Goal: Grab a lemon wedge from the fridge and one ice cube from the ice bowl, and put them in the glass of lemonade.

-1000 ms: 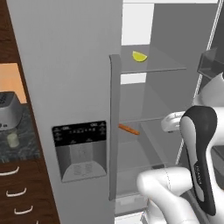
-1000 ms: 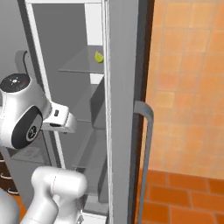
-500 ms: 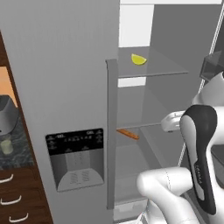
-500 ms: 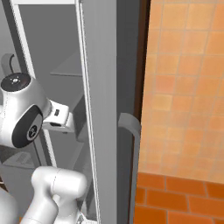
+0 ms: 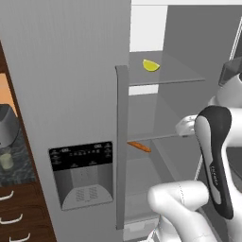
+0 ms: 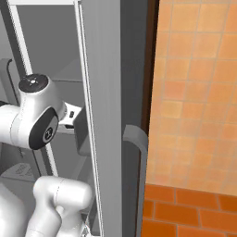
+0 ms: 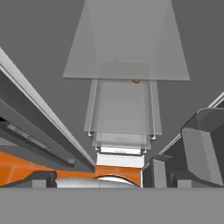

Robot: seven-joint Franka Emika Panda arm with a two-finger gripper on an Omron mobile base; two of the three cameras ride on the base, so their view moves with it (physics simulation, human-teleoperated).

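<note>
Fridge (image 5: 71, 85): we see its right side open, left door shut.
Lemon (image 5: 151, 65): on the upper glass shelf (image 5: 179, 74).
Glass (image 5: 6, 161): on the counter at far left.
Gripper: jaws apart, holding nothing we can see.

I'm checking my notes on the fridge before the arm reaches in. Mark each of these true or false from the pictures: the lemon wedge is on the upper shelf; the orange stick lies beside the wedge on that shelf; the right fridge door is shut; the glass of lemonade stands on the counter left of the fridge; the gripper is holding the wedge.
1. The lemon wedge lies on the upper glass shelf. True.
2. The orange stick lies beside the wedge on that shelf. False: it lies on the shelf below.
3. The right door of the fridge is shut. False: it is swung open and the shelves show.
4. The glass of lemonade stands on the counter left of the fridge. True.
5. The gripper holds the wedge. False: the wedge lies alone on the shelf.
</note>
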